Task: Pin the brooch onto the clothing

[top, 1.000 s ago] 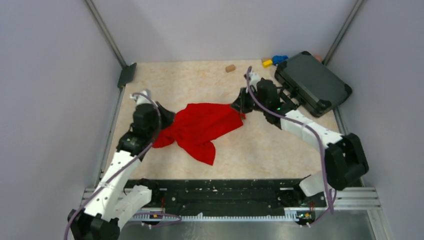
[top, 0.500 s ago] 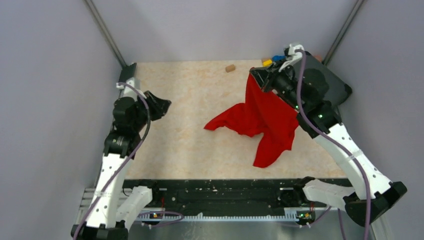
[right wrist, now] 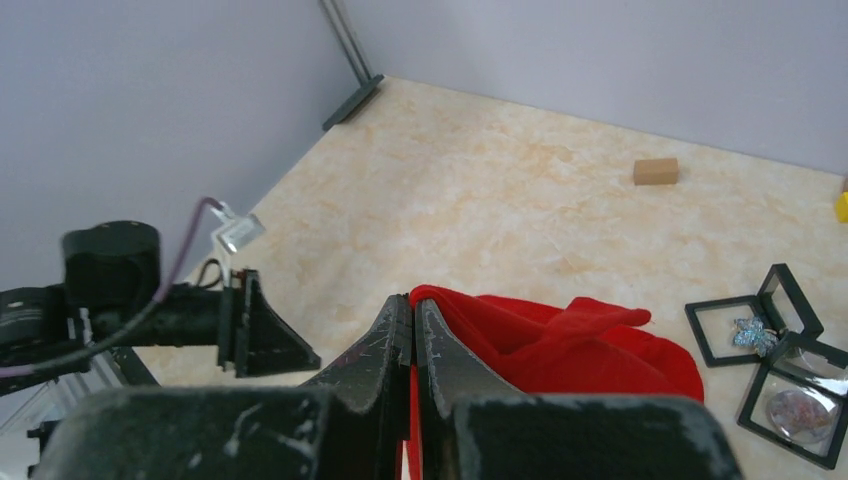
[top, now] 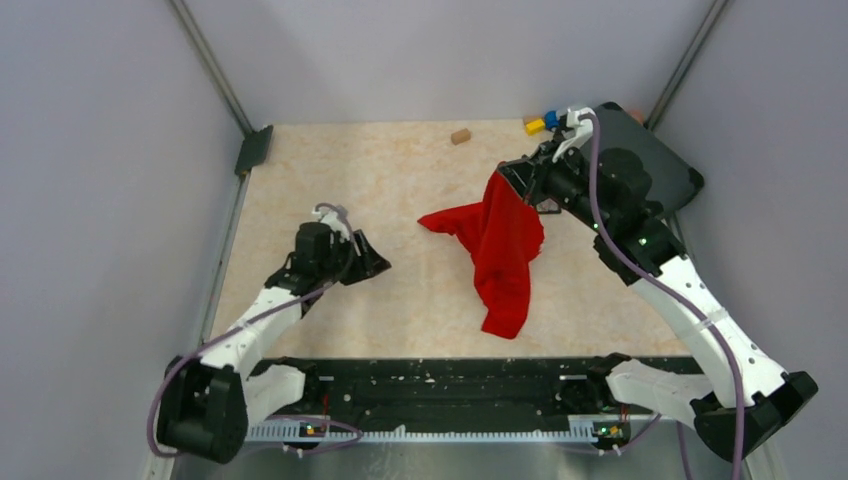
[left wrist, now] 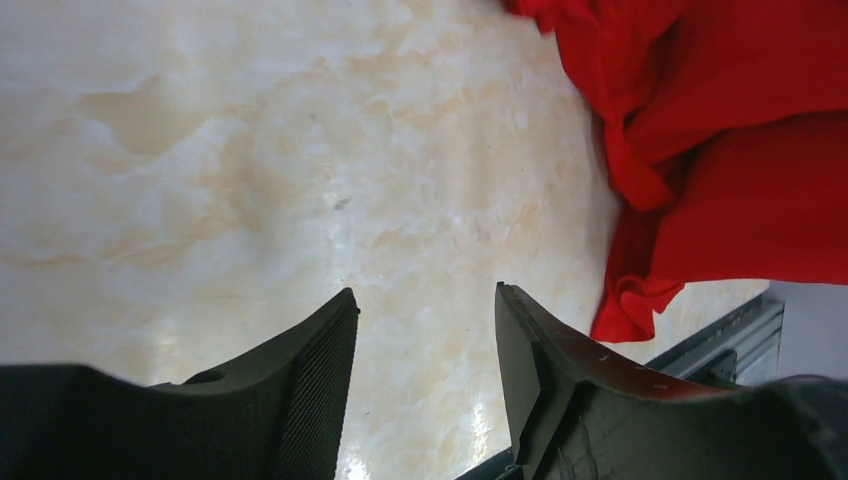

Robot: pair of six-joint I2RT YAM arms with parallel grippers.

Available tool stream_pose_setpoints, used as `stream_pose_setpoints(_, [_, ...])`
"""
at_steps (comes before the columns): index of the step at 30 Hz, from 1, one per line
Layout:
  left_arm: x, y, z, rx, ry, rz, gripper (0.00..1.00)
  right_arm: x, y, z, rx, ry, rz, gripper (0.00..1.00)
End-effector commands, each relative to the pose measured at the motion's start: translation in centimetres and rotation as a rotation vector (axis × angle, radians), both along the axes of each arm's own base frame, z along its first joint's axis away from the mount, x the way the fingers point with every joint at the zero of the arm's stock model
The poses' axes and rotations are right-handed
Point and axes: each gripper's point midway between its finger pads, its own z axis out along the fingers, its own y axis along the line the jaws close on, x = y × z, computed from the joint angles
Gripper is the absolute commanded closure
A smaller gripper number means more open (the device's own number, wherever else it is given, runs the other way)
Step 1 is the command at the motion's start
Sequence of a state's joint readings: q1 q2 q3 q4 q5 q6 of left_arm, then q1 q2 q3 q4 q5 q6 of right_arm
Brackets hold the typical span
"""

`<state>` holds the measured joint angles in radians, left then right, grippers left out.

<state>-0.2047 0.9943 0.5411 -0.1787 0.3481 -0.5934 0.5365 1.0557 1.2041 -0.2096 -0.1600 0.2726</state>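
The clothing (top: 505,250) is a bright red soft garment. It hangs from my right gripper (top: 507,178), which is raised at the right of the table, and its lower end trails onto the surface. In the right wrist view the jaws of the right gripper (right wrist: 413,300) are shut on a fold of the clothing (right wrist: 590,355). A small silver-blue brooch (right wrist: 748,333) lies in an open black display box just right of the cloth. My left gripper (top: 372,262) is low over bare table left of the clothing, open and empty (left wrist: 425,295). The clothing (left wrist: 740,150) fills the upper right of the left wrist view.
A black case (top: 672,165) lies at the back right, partly behind my right arm. A brown block (top: 460,136) and yellow (top: 535,126) and blue (top: 551,119) blocks sit along the back. A second display box (right wrist: 795,410) holds a round item. The black rail (top: 450,385) runs along the near edge.
My left gripper let go of the clothing, opened, and moved towards the near middle. My right gripper lifted the clothing off the table to the right.
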Motion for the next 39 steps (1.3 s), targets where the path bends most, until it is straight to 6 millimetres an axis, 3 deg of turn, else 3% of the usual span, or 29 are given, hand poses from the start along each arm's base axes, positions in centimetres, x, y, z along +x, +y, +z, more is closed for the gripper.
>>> stream_pose_setpoints(1, [2.6,-5.2,0.9,-0.060,-0.077,-0.116,0.43,-1.6,-0.2,4.5,0.083,-0.102,0.023,1.00])
stream_pose_setpoints(6, [6.0,-8.2,0.0,-0.202,-0.028,-0.048,0.43,-2.0,-0.6,4.1,0.083,-0.090,0.016,1.00])
stream_pose_setpoints(10, [9.0,-8.5,-0.6,-0.233,-0.028,0.047,0.42,-2.5,-1.0,4.0,0.077,-0.084,0.010,1.00])
stream_pose_setpoints(15, [12.8,-9.8,0.2,-0.285,-0.074,0.073,0.39,-2.9,-1.3,3.6,0.070,-0.074,0.009,1.00])
stream_pose_setpoints(21, [17.1,-11.4,-2.0,-0.269,-0.048,0.074,0.37,-3.3,-1.7,2.9,0.059,-0.062,0.001,1.00])
stream_pose_setpoints(27, [19.2,-11.9,-4.4,-0.190,-0.011,0.065,0.38,-3.7,-2.2,2.5,0.040,-0.050,-0.007,1.00])
stream_pose_setpoints(28, [19.5,-12.1,-4.6,-0.183,-0.008,0.054,0.40,-3.8,-2.2,2.5,0.035,-0.052,-0.006,1.00])
stream_pose_setpoints(29, [19.7,-12.3,-4.9,-0.178,-0.004,0.040,0.51,-3.8,-2.1,2.5,0.033,-0.054,0.000,1.00])
stream_pose_setpoints(32, [20.7,-12.5,-4.9,-0.172,-0.018,0.030,0.98,-4.5,-1.2,2.5,0.031,-0.066,0.067,1.00])
stream_pose_setpoints(35, [21.5,-10.7,-3.0,-0.165,-0.086,0.075,1.00,-5.1,0.2,1.9,0.036,-0.058,0.156,1.00])
stream_pose_setpoints(39, [22.4,-5.7,0.2,-0.144,-0.151,0.155,1.00,-5.2,3.0,-0.5,0.046,0.000,0.231,1.00])
